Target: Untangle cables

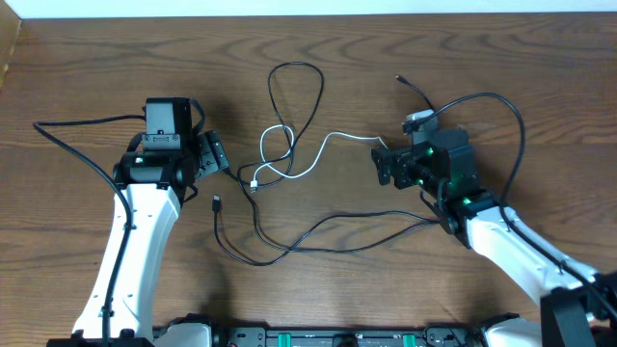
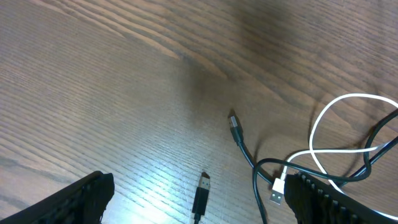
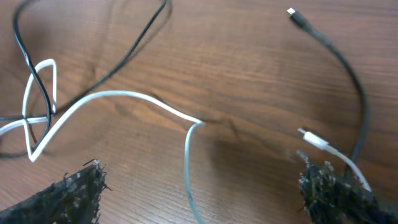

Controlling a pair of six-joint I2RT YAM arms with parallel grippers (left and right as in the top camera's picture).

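A white cable point(image 1: 323, 145) loops in the middle of the table and is tangled with a black cable point(image 1: 319, 92) that forms a tall loop behind it. A second black cable point(image 1: 289, 248) runs along the front to a plug point(image 1: 217, 202). My left gripper point(image 1: 216, 155) is open just left of the tangle. In the left wrist view its jaws point(image 2: 199, 208) straddle the black plug point(image 2: 201, 186), with the white plug point(image 2: 277, 190) by the right finger. My right gripper point(image 1: 385, 166) is open at the white cable's right end. The white cable point(image 3: 188, 168) lies on the table below its fingers point(image 3: 202, 199).
A black plug end point(image 1: 401, 80) lies behind the right gripper and shows in the right wrist view point(image 3: 292, 12), as does a white plug point(image 3: 309, 138). Another black plug point(image 2: 234, 121) lies ahead of the left gripper. The robot's thicker black cables trail from both arms.
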